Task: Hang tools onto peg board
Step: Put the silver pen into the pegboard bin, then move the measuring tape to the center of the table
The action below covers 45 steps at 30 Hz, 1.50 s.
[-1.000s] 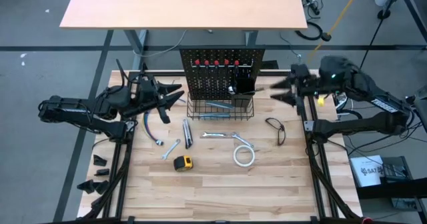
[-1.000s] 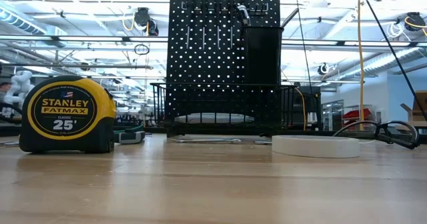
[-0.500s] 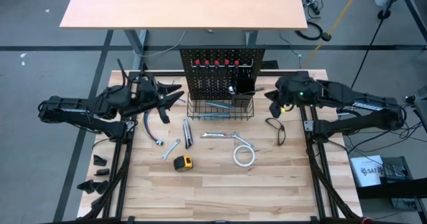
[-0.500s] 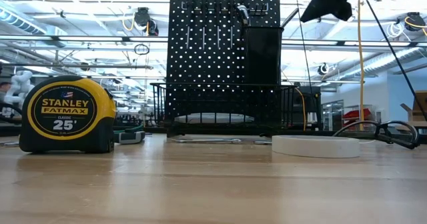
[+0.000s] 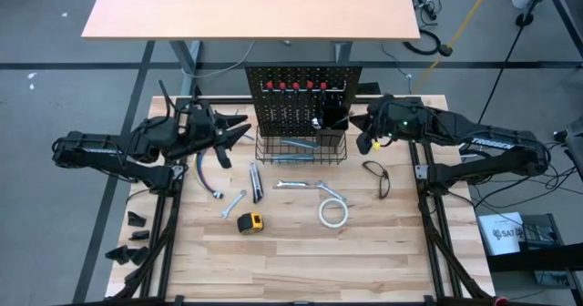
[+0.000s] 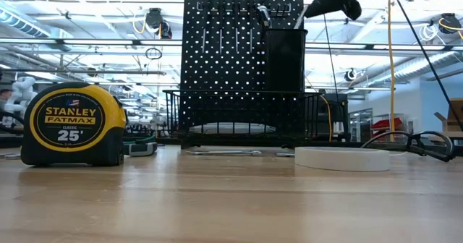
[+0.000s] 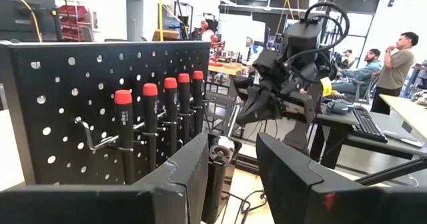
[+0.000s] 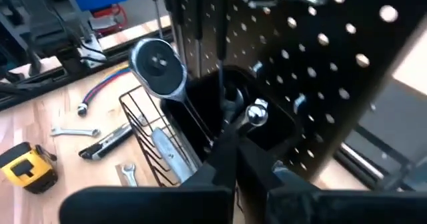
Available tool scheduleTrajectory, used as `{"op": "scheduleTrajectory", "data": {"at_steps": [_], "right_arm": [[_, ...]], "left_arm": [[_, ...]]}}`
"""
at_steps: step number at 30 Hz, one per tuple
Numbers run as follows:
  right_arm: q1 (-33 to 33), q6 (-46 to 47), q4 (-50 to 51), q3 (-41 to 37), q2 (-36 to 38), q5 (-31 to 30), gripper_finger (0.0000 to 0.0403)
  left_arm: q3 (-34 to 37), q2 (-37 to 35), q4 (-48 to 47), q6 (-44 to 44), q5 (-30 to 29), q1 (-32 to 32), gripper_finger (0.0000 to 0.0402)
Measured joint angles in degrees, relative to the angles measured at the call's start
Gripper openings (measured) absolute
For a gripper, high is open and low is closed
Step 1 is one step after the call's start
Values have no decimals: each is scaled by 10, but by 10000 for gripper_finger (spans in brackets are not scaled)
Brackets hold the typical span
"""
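Just beside the peg board's point(image 5: 303, 106) small cup holder point(image 5: 332, 117), the right gripper point(image 5: 369, 135) hovered with its fingers pressed together, holding nothing. The left gripper point(image 5: 239, 133), fingers apart, waited left of the board.

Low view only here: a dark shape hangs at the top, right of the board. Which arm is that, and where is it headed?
Observer: That is the right gripper. Its jaws are shut and it points at the cup holder on the peg board.
Operator: I can't see the other arm at all. Where is it?
Observer: The left gripper waits off the board's left side with its jaws open and nothing in them.
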State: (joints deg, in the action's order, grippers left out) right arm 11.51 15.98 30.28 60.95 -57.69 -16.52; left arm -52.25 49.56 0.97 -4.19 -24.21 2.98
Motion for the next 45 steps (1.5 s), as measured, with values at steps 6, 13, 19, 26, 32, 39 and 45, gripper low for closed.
{"op": "scheduleTrajectory", "data": {"at_steps": [6, 13, 19, 26, 32, 39, 45], "right_arm": [[1, -31, -35, 0, 0, -2, 0], [9, -47, -56, 0, -5, 2, 0], [1, -43, -43, 14, 4, 74, 0], [-48, 9, 30, 66, -2, 168, 0], [-130, 100, 86, 71, -24, 169, 0], [-197, 205, 142, 71, -84, 166, 0], [-241, 225, 166, 71, -154, 148, 1]], "left_arm": [[0, 0, 0, 0, 0, 0, 130], [0, 0, 0, 1, 0, 0, 130], [0, -2, 0, 0, 2, 0, 130], [0, -6, -29, -1, 102, 0, 130], [0, -6, -164, -42, 182, 1, 130], [2, -6, -302, -55, 195, 1, 130], [58, -5, -320, -82, 216, 8, 130]]}}
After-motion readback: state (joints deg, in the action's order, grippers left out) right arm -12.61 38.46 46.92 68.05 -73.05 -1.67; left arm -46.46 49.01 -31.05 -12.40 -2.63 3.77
